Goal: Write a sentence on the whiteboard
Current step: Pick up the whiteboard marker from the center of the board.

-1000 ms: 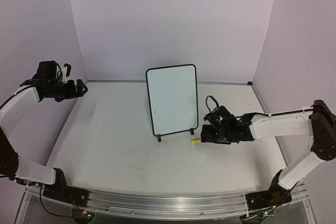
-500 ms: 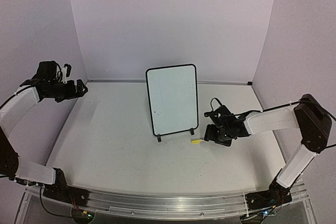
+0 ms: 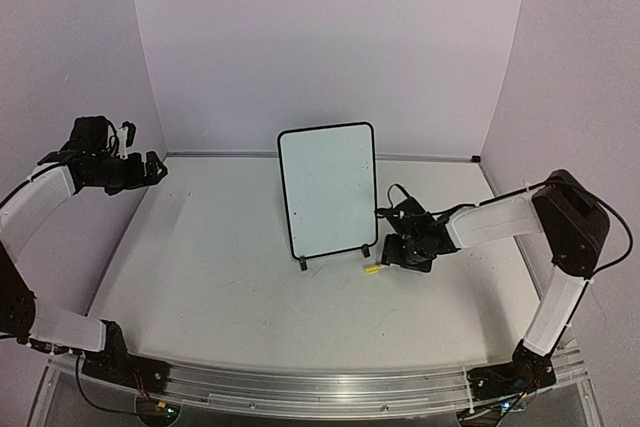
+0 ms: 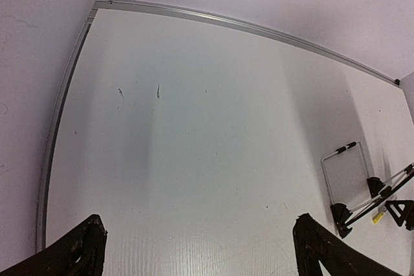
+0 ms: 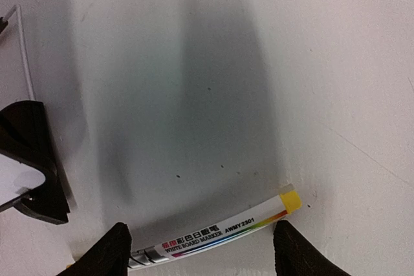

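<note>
The whiteboard (image 3: 328, 190) stands upright on two black feet in the middle of the table, and no sentence shows on its white face. A slim white marker (image 5: 220, 231) with a yellow end (image 3: 372, 269) lies flat on the table just right of the board's right foot (image 5: 32, 159). My right gripper (image 5: 200, 253) hovers low over the marker, open, with a fingertip near each end of the barrel and no grip on it. My left gripper (image 4: 200, 256) is open and empty, held high at the far left (image 3: 150, 169).
The left wrist view looks across bare table to the whiteboard (image 4: 346, 172), edge-on at its right side. A metal rail (image 3: 420, 157) runs along the back wall. Side walls close in on the left and right.
My right gripper has moved left toward the board's foot and now sits over the marker, its jaws slightly narrower. The left arm has not moved.
</note>
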`<state>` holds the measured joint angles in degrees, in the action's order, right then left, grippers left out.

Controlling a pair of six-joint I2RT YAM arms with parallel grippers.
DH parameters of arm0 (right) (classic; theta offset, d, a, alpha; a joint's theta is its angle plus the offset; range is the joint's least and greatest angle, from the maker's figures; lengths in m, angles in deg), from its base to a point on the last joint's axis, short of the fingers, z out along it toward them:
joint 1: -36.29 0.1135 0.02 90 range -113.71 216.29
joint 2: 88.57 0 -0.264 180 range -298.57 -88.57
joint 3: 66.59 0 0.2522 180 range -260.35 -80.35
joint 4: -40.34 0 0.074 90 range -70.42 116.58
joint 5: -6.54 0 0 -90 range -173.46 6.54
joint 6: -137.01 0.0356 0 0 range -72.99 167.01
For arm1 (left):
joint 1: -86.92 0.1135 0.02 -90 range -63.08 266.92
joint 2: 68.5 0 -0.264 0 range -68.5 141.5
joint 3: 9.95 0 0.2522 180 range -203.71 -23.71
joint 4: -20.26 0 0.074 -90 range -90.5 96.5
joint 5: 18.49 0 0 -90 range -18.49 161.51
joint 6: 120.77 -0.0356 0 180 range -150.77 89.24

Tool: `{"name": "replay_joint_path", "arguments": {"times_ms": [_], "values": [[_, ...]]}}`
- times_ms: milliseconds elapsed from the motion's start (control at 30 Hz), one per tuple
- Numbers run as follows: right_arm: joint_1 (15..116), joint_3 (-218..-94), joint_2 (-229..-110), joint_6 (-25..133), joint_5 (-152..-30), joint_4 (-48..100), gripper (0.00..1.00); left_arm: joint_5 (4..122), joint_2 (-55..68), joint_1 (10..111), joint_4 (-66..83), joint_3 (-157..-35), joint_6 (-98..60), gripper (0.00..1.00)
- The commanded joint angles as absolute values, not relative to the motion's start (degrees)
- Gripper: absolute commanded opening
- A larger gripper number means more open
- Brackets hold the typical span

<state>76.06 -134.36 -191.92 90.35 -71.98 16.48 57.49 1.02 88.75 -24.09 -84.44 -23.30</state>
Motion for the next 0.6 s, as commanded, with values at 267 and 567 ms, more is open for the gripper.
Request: {"name": "replay_joint_path", "arguments": {"times_ms": [267, 567], "values": [[75.8, -140.7, -198.2, 83.5, -66.5, 10.5, 0.64, 56.1, 0.9, 88.6, -23.9, -86.5, -22.8, 1.0], [75.8, -140.0, -198.2, 80.8, -66.4, 9.2, 0.4, 55.9, 1.2, 88.6, -23.8, -86.5, -22.7, 0.99]]}}
